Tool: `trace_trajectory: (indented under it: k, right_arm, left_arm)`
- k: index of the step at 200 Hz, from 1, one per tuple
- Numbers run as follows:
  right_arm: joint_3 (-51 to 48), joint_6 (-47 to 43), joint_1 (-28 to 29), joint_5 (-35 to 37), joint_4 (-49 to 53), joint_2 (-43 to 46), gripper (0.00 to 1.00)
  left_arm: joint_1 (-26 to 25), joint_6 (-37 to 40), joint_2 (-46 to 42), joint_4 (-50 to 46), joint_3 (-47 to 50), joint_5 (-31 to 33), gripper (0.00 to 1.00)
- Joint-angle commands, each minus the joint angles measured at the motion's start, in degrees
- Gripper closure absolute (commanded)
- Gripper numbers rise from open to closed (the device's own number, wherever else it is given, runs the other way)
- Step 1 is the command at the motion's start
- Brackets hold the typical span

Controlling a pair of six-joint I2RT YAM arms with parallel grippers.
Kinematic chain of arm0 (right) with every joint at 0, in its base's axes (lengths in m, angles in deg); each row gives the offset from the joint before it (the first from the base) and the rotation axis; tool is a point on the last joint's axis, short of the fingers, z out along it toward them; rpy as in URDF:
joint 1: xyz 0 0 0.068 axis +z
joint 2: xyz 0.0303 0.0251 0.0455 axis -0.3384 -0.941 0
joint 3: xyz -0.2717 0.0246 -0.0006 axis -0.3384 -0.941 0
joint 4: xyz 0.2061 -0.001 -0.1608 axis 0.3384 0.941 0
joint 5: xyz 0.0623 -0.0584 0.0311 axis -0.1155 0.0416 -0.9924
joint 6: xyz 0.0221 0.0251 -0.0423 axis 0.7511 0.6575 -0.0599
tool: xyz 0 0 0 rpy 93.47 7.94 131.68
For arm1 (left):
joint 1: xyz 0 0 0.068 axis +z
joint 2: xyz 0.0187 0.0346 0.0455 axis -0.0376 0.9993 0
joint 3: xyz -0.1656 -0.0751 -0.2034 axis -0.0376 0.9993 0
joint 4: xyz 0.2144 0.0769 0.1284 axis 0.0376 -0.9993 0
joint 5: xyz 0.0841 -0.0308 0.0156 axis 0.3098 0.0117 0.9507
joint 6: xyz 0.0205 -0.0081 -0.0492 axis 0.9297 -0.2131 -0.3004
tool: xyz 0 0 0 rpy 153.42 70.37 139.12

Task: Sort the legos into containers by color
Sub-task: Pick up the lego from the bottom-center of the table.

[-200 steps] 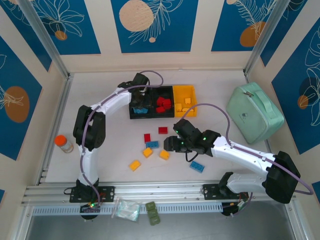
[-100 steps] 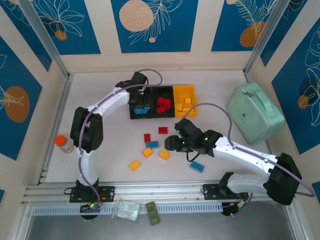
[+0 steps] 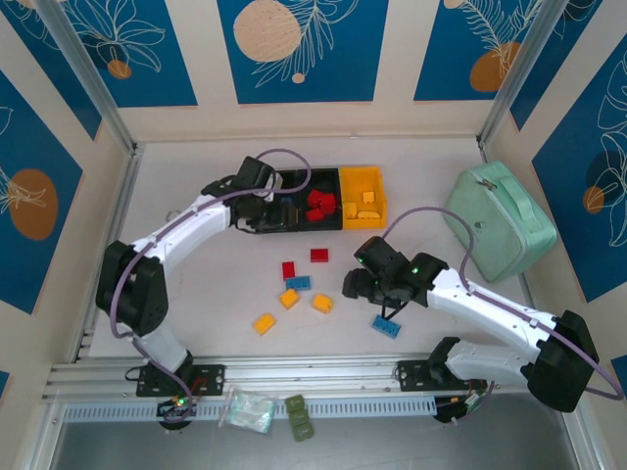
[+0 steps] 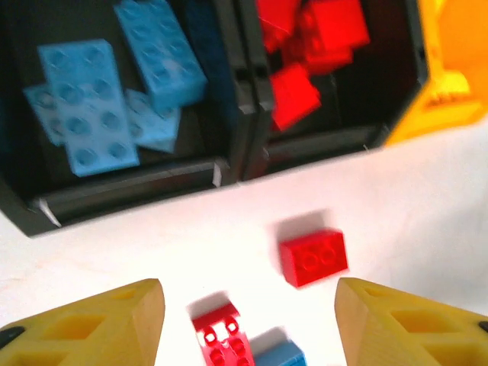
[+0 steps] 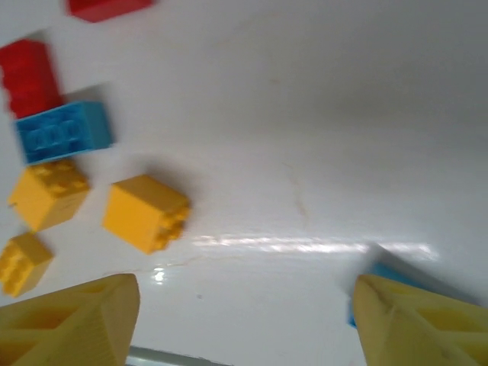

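Red, light blue and yellow legos (image 3: 298, 283) lie loose on the white table (image 3: 216, 294) in the overhead view, seven of them scattered between the two arms. More sit sorted in the containers (image 3: 318, 227) at the far middle: red in the middle black bin and yellow in the yellow bin (image 3: 361, 172). The left end effector (image 3: 276, 216) hangs at the left black bin, hiding most of it. The right end effector (image 3: 353, 286) hovers low over the table just right of a yellow brick (image 3: 322, 303), and a blue brick (image 3: 385, 326) lies near its arm. A mint-green case (image 3: 498, 220) rests at the right.

From the left wrist, the yellow fingers (image 4: 84, 324) stand apart, released, with nothing held. A red brick (image 4: 313, 257) lies on the table just short of the bins. An upturned red piece touches a blue one at the bottom edge. Blue pieces fill the left black bin and red ones the next.

From the right wrist, the fingers (image 5: 427, 328) are spread wide and empty. Three yellow pieces, a blue one and two red ones lie to the left on the table. A blue corner shows just beside the right finger.
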Motion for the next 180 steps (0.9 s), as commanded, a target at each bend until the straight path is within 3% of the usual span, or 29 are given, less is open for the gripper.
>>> trace_trajectory:
  k: [1, 50, 114, 180]
  right_arm:
    - [0.7, 6.2, -0.4, 3.7, 11.2, 1.2, 0.18]
    - [-2.0, 10.8, -0.7, 3.3, 14.7, 1.3, 0.15]
    - [-9.0, 13.2, -1.4, -0.7, 6.7, -1.7, 0.15]
    - [-11.6, 12.8, -2.4, -2.2, 0.1, -5.7, 0.2]
  left_arm:
    - [-1.8, 2.2, -4.6, 3.7, 4.3, -6.3, 0.37]
    - [-5.9, 2.1, -12.0, 9.2, 15.8, -13.2, 0.25]
    - [-9.2, -1.3, -15.4, 12.2, 24.5, -14.3, 0.25]
    - [-9.9, -3.0, -14.8, 13.2, 25.8, -13.4, 0.25]
